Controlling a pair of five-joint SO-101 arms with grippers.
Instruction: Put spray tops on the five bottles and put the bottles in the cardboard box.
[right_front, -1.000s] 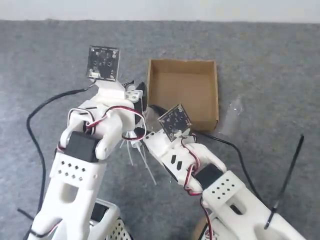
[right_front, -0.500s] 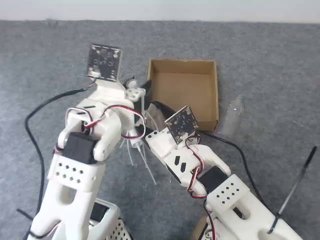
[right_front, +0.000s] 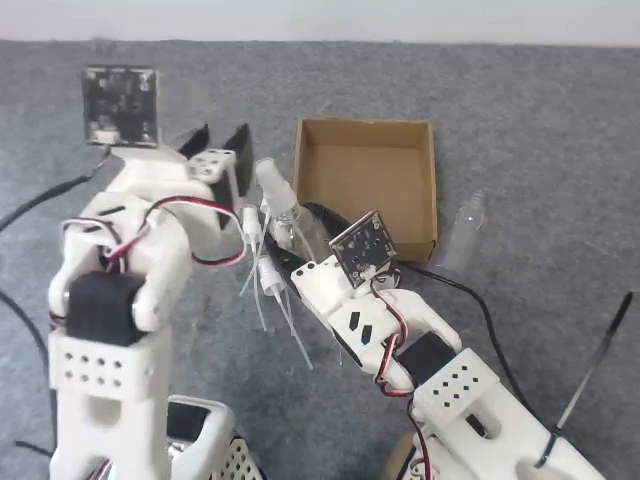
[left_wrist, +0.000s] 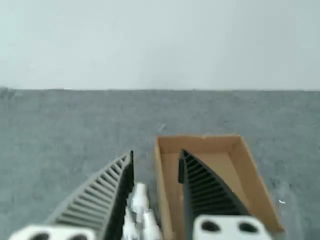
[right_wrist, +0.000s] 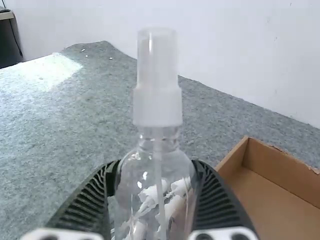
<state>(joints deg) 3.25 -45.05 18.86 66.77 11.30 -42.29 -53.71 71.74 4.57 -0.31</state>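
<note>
My right gripper (right_front: 289, 237) is shut on a clear bottle (right_front: 284, 214) that stands upright just left of the cardboard box (right_front: 366, 124). A white spray top (right_wrist: 156, 84) sits on the bottle's (right_wrist: 155, 186) neck, its tube reaching down inside. My left gripper (right_front: 220, 143) is open and raised, left of the bottle and apart from it. In the left wrist view the open fingers (left_wrist: 111, 186) frame the box (left_wrist: 197, 138) and several loose spray tops (left_wrist: 139, 202). Those spray tops (right_front: 268, 287) lie on the carpet between the arms. A second clear bottle (right_front: 466, 228) without a top lies right of the box.
The box (right_wrist: 280, 160) is open with nothing inside that I can see. Black cables (right_front: 478, 301) run over the grey carpet right of the right arm. A white perforated base (right_front: 212, 447) sits at the near edge.
My left gripper has let go of the spray top and pulled back up and to the left. The top now stays on the bottle held by my right gripper.
</note>
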